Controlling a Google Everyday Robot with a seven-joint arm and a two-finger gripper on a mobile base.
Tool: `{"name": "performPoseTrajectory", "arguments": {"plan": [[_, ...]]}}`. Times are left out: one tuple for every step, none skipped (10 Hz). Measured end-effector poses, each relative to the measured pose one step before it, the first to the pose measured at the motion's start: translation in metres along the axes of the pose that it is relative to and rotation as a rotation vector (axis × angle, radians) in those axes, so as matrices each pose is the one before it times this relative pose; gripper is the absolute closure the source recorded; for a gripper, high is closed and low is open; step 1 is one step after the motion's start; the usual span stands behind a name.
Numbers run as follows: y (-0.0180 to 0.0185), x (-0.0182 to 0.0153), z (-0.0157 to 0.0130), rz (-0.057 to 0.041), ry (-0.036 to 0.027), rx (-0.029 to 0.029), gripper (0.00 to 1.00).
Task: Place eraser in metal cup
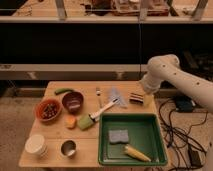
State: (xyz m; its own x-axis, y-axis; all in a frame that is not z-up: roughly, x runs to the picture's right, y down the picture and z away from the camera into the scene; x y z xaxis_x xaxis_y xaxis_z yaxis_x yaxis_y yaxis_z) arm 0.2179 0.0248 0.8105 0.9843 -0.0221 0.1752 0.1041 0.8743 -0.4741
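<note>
Camera view: small shiny steel cylindrical cup [68, 148] lower left, upright. Flat brown-red-whitish striped rectangular eraser [136, 98] right of centre. Just beside it, rightward, gripper [146, 96]; open or closed: cannot tell. Eraser likely light, stiff; pinch across short width.

Gripper [148, 99] sits at the table's right edge, at 3 o'clock of the eraser [136, 98]. Toward the metal cup [68, 148], the brush [98, 114] lies across the way. Cup: white stacked cups [36, 145] at 9 o'clock, green tray [102, 142] wall at 3, bare wood at 12.
</note>
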Motion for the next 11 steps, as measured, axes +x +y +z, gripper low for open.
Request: {"name": "performPoseTrajectory", "arguments": {"plan": [[-0.00659, 0.00430, 0.00886, 0.00627, 0.00245, 0.00653, 0.20], [-0.00497, 0.00381, 0.01549, 0.00123, -0.00247, -0.00093, 0.20], [-0.00595, 0.00358, 0.01748, -0.00380, -0.00040, -0.00116, 0.20], [-0.00735, 0.00279, 0.01187, -0.00102, -0.00175, 0.00035, 0.20], [-0.01539, 0.00726, 0.01812, 0.00712, -0.00354, -0.00214, 0.20], [-0.00634, 0.00480, 0.01017, 0.00872, -0.00721, -0.00138, 0.20], [-0.00332, 0.00919, 0.00961, 0.01522, -0.00279, -0.00596, 0.20], [-0.00172, 0.00609, 0.00526, 0.01850, -0.00188, -0.00838, 0.20], [-0.00074, 0.00730, 0.00769, 0.01767, -0.00742, -0.00869, 0.20], [0.00053, 0.00973, 0.00450, 0.02076, -0.00890, -0.00549, 0.20], [0.00077, 0.00520, -0.00089, 0.01084, -0.00310, -0.00105, 0.20]]}}
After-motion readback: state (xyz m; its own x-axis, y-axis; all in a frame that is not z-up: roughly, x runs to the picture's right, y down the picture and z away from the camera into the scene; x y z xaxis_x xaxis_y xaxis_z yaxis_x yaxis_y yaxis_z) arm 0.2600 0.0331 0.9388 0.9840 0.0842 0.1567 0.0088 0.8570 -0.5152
